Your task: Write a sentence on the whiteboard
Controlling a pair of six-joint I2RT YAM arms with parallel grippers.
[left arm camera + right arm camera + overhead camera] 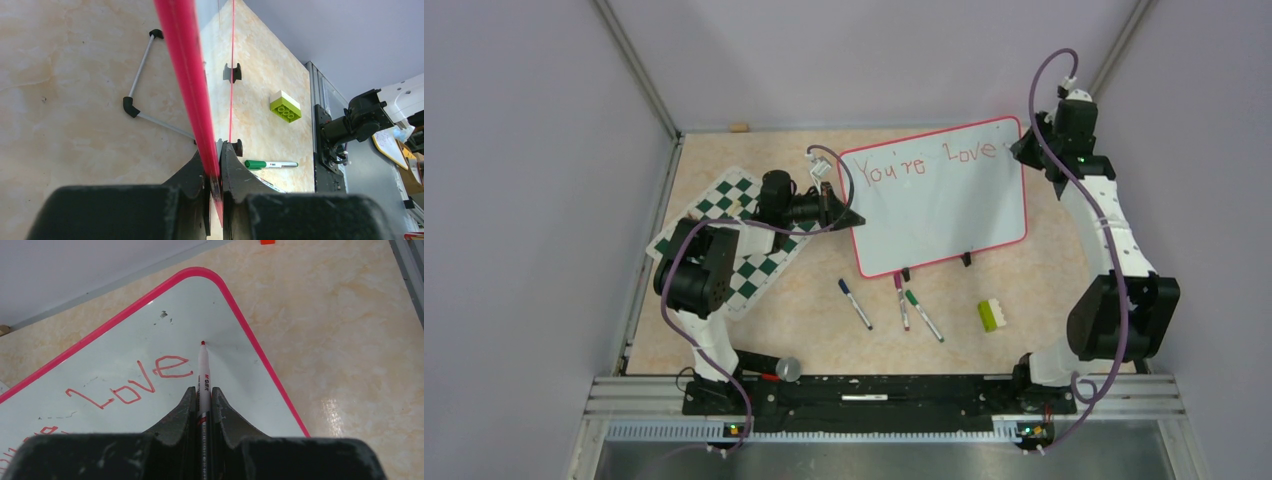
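The whiteboard (pixel 944 215), white with a pink frame, stands tilted on black feet at the table's middle back. "You're Love" is written across its top in red. My left gripper (pixel 852 217) is shut on the board's left edge; in the left wrist view the pink frame (pixel 186 75) runs straight into the pinched gripper (pixel 215 167). My right gripper (pixel 1027 150) sits at the board's top right corner, shut on a red marker (pixel 202 370). The marker's tip lies just right of the word "Love" (pixel 135 385), at or just above the whiteboard (pixel 150 335) surface.
A green-and-white chess mat (pixel 734 240) lies under the left arm. A blue marker (pixel 855 303), a purple marker (pixel 901 300) and a green marker (pixel 924 315) lie in front of the board. A lime-and-white brick (pixel 992 315) rests to their right. The board's wire stand (pixel 140 80) shows behind it.
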